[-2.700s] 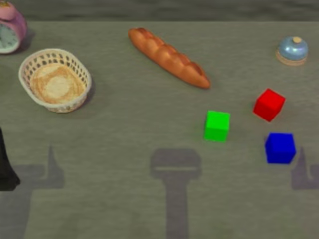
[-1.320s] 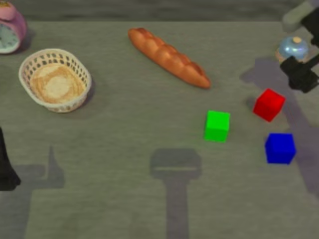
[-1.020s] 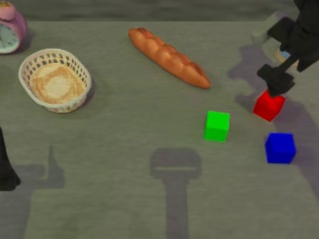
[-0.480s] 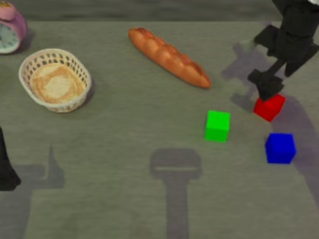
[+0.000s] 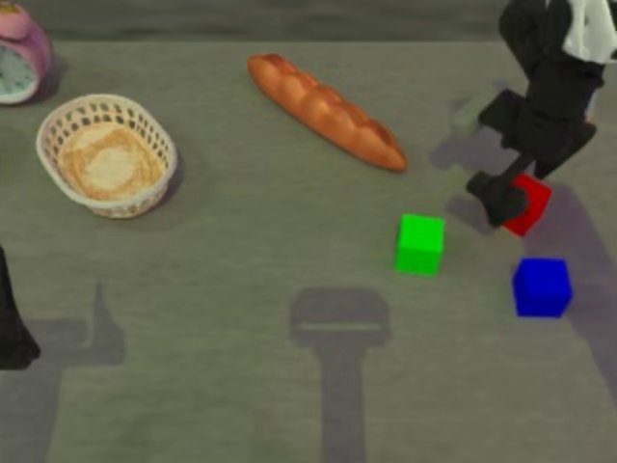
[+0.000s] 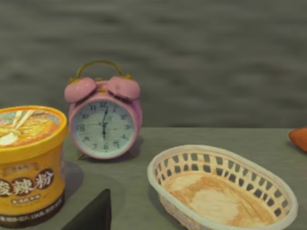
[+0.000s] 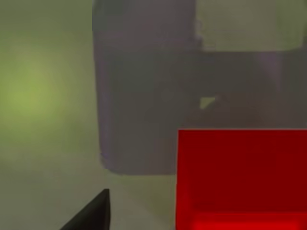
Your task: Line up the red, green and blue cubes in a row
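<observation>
the right gripper (image 5: 516,193) stood directly over the bright red matte cube (image 5: 531,205), its fingers spread to either side of the cube; whether they touched it could not be told. the red cube lay on the grey-green table (image 5: 241,289), up and to the right of the bright green matte cube (image 5: 420,243). the deep blue matte cube (image 5: 542,286) sat right of the green cube and slightly lower, just below the red one. the long braided bread loaf (image 5: 326,110) lay above and left of the green cube (well apart). the left arm (image 5: 12,323) was parked far left of the green cube, fingers not assessable.
</observation>
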